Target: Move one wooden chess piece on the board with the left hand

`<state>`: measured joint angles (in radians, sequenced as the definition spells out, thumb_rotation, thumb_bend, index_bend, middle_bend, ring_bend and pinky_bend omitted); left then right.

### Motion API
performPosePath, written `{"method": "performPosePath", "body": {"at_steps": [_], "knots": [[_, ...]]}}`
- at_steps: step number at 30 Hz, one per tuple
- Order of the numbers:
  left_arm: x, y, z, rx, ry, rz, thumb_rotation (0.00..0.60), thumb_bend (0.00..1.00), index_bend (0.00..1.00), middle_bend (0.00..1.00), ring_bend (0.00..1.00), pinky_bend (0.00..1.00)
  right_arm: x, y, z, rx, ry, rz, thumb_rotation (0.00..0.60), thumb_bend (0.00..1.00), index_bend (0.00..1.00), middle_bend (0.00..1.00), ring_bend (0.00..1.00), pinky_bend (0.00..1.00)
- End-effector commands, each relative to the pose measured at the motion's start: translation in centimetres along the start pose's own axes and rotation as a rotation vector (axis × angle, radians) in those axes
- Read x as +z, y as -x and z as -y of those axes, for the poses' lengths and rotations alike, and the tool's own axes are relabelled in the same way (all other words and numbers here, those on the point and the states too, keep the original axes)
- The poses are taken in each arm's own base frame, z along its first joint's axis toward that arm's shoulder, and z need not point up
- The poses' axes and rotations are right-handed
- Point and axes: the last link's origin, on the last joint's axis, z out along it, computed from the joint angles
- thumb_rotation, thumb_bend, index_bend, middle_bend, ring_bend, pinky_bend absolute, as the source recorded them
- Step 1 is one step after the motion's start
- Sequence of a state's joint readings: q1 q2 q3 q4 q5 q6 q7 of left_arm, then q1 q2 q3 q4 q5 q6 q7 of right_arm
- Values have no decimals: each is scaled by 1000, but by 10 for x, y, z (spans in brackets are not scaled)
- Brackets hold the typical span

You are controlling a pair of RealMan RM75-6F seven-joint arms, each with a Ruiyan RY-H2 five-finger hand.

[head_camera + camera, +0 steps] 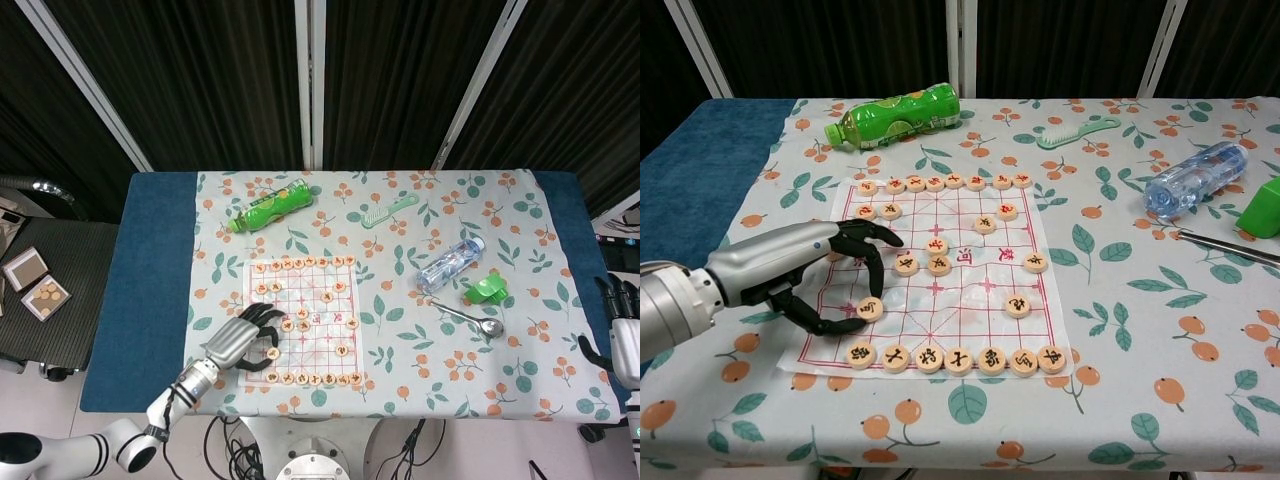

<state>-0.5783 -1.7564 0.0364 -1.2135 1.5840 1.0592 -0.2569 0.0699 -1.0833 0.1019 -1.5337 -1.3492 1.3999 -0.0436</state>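
A paper chess board [960, 298] [322, 310] with round wooden pieces lies on the flowered cloth. Rows of pieces line its far and near edges, and several stand in the middle. My left hand [825, 275] [238, 342] reaches over the board's near left part. It pinches one wooden piece [869, 309] [272, 353] between thumb and a finger, just behind the near row. I cannot tell whether that piece touches the board. My right hand [620, 335] shows only at the far right edge of the head view, off the table, fingers apart and holding nothing.
A green bottle [895, 115] lies behind the board, with a green comb [1077, 130] to its right. At the right lie a clear water bottle [1195, 178], a green object [1265, 208] and a metal spoon [1225, 248].
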Motion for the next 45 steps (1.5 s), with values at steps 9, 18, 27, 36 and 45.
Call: {"method": "performPosePath", "body": {"at_steps": [9, 18, 27, 36, 45], "knots": [[5, 4, -1, -6, 3, -3, 600, 310, 537, 109, 0, 0, -1, 1, -3, 0, 6, 1, 600, 213, 0, 0, 0, 0], [5, 3, 1, -4, 5, -8, 600, 308, 442, 109, 0, 0, -1, 1, -5, 1, 11, 3, 600, 213, 0, 0, 0, 0], [1, 1, -1, -9, 10, -15, 600, 308, 399, 109, 0, 0, 0, 1, -4, 0, 8, 1, 600, 217, 0, 0, 0, 0], [-36, -30, 3, 34, -25, -72, 600, 306, 205, 98, 0, 0, -2, -5, -4, 0, 3, -13, 600, 216, 0, 0, 0, 0], [-134, -106, 64, 303, -384, -337, 600, 297, 205, 98, 0, 2, -9, 4, -2, 11, -50, -42, 600, 171, 0, 0, 0, 0]]}}
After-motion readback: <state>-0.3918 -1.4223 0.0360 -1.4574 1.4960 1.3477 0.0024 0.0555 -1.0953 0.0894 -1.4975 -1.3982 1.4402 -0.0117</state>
